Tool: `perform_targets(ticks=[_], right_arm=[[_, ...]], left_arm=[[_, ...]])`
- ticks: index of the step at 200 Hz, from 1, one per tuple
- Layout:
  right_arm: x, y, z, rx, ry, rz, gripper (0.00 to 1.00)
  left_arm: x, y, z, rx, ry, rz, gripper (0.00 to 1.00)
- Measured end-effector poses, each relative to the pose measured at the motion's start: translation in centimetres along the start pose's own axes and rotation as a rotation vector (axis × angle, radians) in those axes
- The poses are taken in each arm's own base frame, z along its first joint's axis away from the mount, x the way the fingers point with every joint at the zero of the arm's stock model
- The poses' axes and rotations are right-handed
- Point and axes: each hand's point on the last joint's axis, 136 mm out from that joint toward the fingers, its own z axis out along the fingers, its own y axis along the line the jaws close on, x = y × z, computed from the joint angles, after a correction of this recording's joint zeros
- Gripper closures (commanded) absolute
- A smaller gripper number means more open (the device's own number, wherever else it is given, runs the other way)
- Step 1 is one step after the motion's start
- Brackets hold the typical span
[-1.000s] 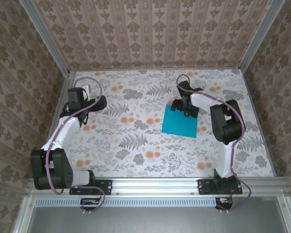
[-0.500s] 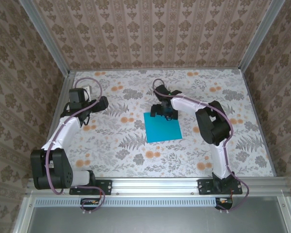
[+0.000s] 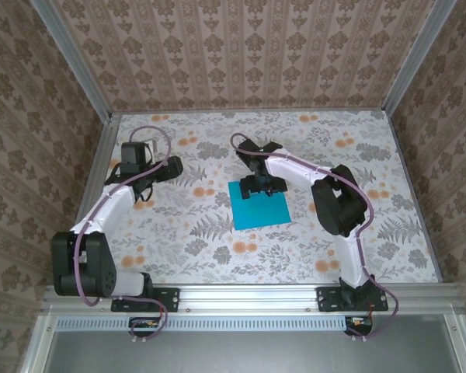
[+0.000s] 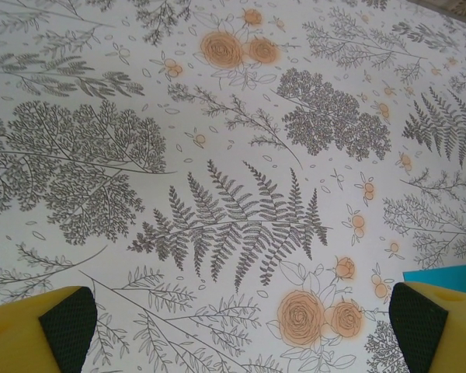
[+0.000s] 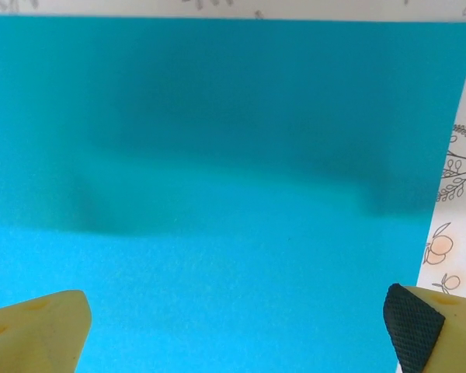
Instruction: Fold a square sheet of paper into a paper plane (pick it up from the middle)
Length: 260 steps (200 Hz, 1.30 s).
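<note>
- Turquoise-blue and flat, the square sheet of paper (image 3: 260, 211) has slid leftward together with the right gripper (image 3: 263, 186). Over the last second both have travelled from nearer the right wall towards the middle of the floral tabletop (image 3: 179, 233).
- The sheet has also turned a little on the way, so its edges now run slightly askew to the right gripper.
- My reading is that this is a repositioning drag. It brings the paper to where both arms can reach it, and no fold has been started: the sheet is unfolded and uncreased.
- The left gripper (image 3: 171, 167) has eased a little closer, yet it is well apart to the left of the right gripper. Its jaws are spread wide over bare floral print (image 4: 237, 330), and one corner of the sheet (image 4: 454, 276) shows just beside one finger.
- The right gripper (image 5: 233, 326) is spread wide and grasps nothing.
- The sheet (image 5: 217, 194) lies directly beneath the right gripper, extending from it towards the arm bases. One finger (image 5: 39, 326) is above the paper, and the other pad (image 5: 412, 322) is at the sheet's side edge.
- Whether the fingertips press on the paper, I cannot tell.
- The gripper sits over the far edge strip, so a pickup from the middle probably calls for coming back over the centre.
</note>
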Motion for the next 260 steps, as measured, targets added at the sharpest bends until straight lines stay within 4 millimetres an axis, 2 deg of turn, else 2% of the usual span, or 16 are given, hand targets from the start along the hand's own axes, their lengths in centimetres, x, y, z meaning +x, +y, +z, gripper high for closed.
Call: perform_targets(ticks=[32,61,92,126,260], right_arm=[[-0.3,1.5,-0.3,-0.008,-0.006,-0.067,0.00],[0.0,2.3,0.9,-0.014,0.027,-0.084,0.00],[0.9,2.2,2.4,0.002,0.076,-0.085,0.00],[1.1,2.1,2.9,-0.006,0.087,-0.056,0.00],[1.2,1.8,2.6,-0.047,0.064,0.074,0.00]], left_arm=[[0.6,0.1,0.7,-0.001,0.023,-0.010,0.00],[0.6,0.1,0.8,-0.002,0.026,-0.013,0.00],[0.8,0.2,0.9,-0.004,0.032,-0.021,0.00],[1.0,0.3,1.2,-0.007,0.042,-0.024,0.00],[1.1,0.4,1.2,-0.009,0.045,-0.028,0.00]])
